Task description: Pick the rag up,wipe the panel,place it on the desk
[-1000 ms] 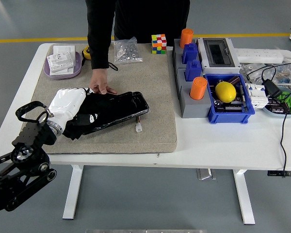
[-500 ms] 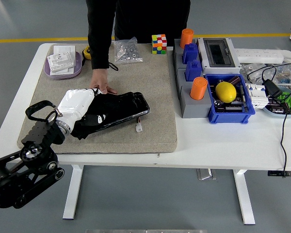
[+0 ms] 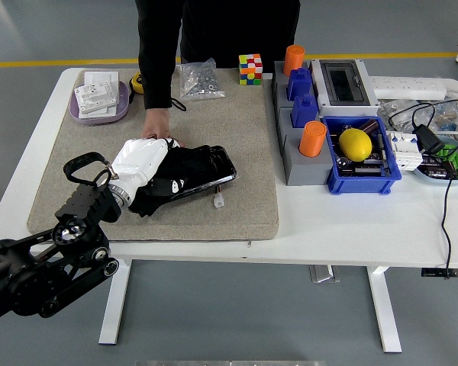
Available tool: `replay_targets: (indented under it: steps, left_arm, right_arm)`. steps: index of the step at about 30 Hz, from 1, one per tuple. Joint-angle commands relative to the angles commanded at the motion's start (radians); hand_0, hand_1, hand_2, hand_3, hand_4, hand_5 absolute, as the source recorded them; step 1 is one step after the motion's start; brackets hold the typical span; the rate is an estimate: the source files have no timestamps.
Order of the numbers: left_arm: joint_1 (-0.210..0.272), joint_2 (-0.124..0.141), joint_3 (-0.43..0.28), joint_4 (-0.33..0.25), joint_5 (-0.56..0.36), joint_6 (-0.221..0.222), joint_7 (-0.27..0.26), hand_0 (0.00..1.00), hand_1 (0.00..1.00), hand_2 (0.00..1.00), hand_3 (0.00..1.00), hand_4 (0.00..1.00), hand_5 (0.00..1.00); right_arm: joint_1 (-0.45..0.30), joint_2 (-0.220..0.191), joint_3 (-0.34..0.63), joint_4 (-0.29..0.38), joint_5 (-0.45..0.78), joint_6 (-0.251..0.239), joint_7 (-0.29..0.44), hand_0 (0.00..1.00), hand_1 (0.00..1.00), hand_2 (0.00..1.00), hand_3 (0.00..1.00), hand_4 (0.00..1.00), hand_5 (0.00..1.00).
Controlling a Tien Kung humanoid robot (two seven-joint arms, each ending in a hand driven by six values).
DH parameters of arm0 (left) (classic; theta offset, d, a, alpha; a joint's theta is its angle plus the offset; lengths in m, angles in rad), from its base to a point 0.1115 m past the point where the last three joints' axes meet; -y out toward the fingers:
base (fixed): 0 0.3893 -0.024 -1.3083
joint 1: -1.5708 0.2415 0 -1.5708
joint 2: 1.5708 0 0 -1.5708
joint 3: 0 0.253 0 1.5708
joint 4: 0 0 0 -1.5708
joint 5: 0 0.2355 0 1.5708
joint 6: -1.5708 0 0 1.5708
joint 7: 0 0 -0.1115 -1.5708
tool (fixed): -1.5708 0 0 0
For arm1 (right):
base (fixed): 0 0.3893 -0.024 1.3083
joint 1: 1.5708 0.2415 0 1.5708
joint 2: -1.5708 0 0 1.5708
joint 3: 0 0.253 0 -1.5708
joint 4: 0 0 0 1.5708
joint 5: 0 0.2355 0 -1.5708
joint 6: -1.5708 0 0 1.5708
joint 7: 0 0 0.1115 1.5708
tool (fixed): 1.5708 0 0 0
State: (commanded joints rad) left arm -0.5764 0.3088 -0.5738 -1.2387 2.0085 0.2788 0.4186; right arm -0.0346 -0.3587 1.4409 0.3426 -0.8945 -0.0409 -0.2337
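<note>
left hand, one white glossy shell, fingers curled over one crumpled black rag left of centre | rag on one shiny black panel | one person's hand holds panel edge | one felt mat | two orange cylinders

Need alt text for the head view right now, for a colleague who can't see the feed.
The robot's left hand presses a black rag onto a glossy black panel lying on a grey mat, while a person's hand steadies the panel's far edge. The right arm is out of view.
</note>
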Motion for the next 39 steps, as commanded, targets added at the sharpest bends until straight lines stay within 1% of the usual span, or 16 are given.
replay_targets:
  steps: [6, 14, 25, 29, 34, 39]
  left_arm:
    - [-0.029, -0.023, 0.018, 0.016, -0.007, -0.003, 0.003, 0.238, 0.107, 0.460, 0.351, 0.072, 0.002]
    - [-0.072, -0.055, 0.050, 0.059, -0.027, -0.004, 0.004, 0.237, 0.108, 0.460, 0.352, 0.075, 0.002]
    - [-0.111, -0.096, 0.087, 0.102, -0.048, -0.004, 0.005, 0.233, 0.108, 0.459, 0.353, 0.075, 0.002]
    - [-0.125, -0.121, 0.101, 0.123, -0.058, 0.001, 0.003, 0.233, 0.108, 0.459, 0.353, 0.075, 0.002]
    - [-0.142, -0.145, 0.129, 0.146, -0.071, 0.002, 0.003, 0.233, 0.108, 0.459, 0.354, 0.076, 0.002]
    - [-0.151, -0.163, 0.141, 0.152, -0.074, 0.003, 0.003, 0.232, 0.109, 0.458, 0.354, 0.076, 0.002]
  right_arm:
    - [0.004, -0.002, -0.003, 0.000, -0.001, 0.001, -0.001, 0.693, 0.459, 0.642, 0.620, 0.998, 0.702]
    - [0.009, -0.001, -0.009, 0.003, 0.000, 0.000, 0.002, 0.692, 0.459, 0.642, 0.620, 0.998, 0.702]
    - [0.011, 0.000, -0.016, 0.002, 0.001, 0.002, 0.002, 0.693, 0.459, 0.641, 0.620, 0.998, 0.703]
    - [0.011, 0.002, -0.016, 0.002, -0.001, 0.003, 0.001, 0.693, 0.459, 0.641, 0.620, 0.998, 0.703]
    - [0.011, 0.003, -0.017, 0.001, 0.000, 0.003, 0.001, 0.692, 0.459, 0.642, 0.620, 0.998, 0.705]
    - [0.012, 0.002, -0.022, 0.002, 0.000, 0.003, 0.001, 0.693, 0.459, 0.642, 0.620, 0.998, 0.704]
